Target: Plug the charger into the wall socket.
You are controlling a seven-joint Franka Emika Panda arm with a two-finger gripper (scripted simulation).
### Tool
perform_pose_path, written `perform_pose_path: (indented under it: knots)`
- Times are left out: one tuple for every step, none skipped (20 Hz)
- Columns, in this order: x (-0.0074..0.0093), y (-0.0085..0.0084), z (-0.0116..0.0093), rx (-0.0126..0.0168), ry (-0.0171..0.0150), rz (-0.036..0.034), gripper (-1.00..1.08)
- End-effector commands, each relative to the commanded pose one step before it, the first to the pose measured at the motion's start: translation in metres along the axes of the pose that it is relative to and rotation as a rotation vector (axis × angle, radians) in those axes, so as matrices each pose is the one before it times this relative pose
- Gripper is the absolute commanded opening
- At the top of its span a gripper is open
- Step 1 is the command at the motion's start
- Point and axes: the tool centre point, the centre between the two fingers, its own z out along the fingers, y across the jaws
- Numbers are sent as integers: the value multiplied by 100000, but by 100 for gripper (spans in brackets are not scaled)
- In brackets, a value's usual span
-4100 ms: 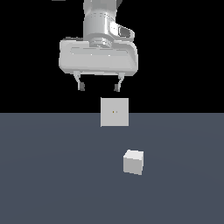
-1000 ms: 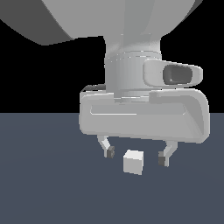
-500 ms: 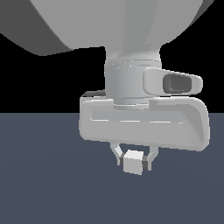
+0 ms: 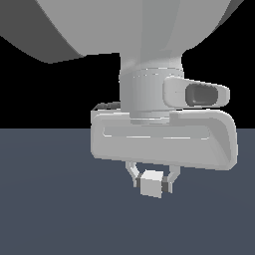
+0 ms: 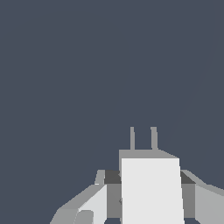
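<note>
**Charger in the grip, arm filling the view**

We saw little else around: a plain dark grey-blue floor [image 4: 45, 214] under a black backdrop, and the bulky pale grey robot arm [image 4: 149, 94] crowded the exterior view, blocking whatever stood behind it. We could not find the wall socket in either view. The grey two-fingered gripper [image 4: 151, 182] hung below the wide hand, its fingers [image 4: 131, 174] drawn narrow and pressed on both sides of the small plain white cube-like charger [image 4: 151, 184]. In the wrist view the charger [image 5: 151, 190] showed two thin grey prongs [image 5: 143, 138] jutting from its far face, over bare floor.
</note>
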Motion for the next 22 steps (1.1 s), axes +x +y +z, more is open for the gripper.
perform_pose_path:
  knots:
    - [348, -27, -187, 164, 92, -1209, -100]
    - [214, -20, -111, 102, 13, -837, -100]
    - [252, -26, -130, 122, 15, -986, -100]
    - [289, -30, -149, 141, 17, -1130, -100]
    - [325, -35, -168, 161, 18, -1274, -100]
    - [361, -41, -186, 181, 19, -1415, -100]
    - [397, -46, -204, 201, 19, -1554, -100]
    - [432, -52, -222, 222, 19, -1689, -100]
    - [466, -59, -239, 244, 19, -1825, -100]
    - [500, -66, -256, 265, 19, -1958, -100]
    - [533, -74, -272, 288, 18, -2092, -100]
    - [567, -82, -288, 311, 16, -2225, -100]
    - [601, -91, -304, 336, 15, -2362, -100]
    - [636, -100, -320, 360, 13, -2499, -100]
    - [669, -109, -335, 385, 11, -2630, -100]
    - [688, -117, -342, 401, 8, -2704, -100]
    - [659, -116, -325, 388, 5, -2589, -100]
    - [626, -115, -306, 372, 2, -2463, -100]
    - [594, -112, -288, 356, -1, -2337, -100]
    - [562, -108, -271, 339, -2, -2208, -100]
    - [529, -103, -254, 320, -3, -2078, -100]
    - [497, -100, -236, 302, -5, -1953, -100]
